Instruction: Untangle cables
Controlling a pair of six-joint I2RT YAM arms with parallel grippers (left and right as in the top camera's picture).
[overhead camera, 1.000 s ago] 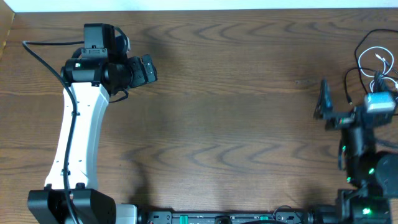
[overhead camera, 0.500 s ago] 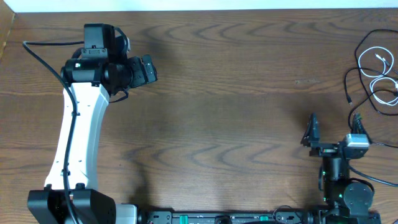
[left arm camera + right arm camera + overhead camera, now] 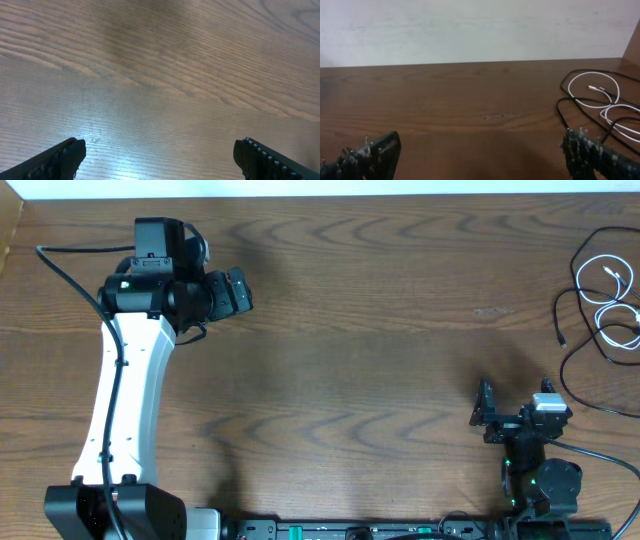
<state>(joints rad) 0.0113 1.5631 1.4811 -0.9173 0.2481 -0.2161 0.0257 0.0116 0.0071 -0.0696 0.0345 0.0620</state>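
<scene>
The white cable (image 3: 612, 298) and the black cable (image 3: 571, 308) lie looped and overlapping at the table's far right edge. They also show in the right wrist view, white cable (image 3: 607, 111) and black cable (image 3: 562, 111), at the right. My right gripper (image 3: 516, 396) is open and empty near the front edge, well short of the cables and to their left; in its wrist view (image 3: 480, 157) only bare wood lies between the fingers. My left gripper (image 3: 241, 290) is open and empty over bare wood at the far left (image 3: 160, 157).
The wooden table (image 3: 380, 330) spans the view. A pale wall (image 3: 470, 30) rises behind its far edge. The left arm's white link (image 3: 125, 400) reaches from the front left. A thick black arm cable (image 3: 70, 275) runs beside it.
The right arm has drawn back toward the front edge and leftward, away from the cables, and lowered. The left arm and the cables have not moved.
</scene>
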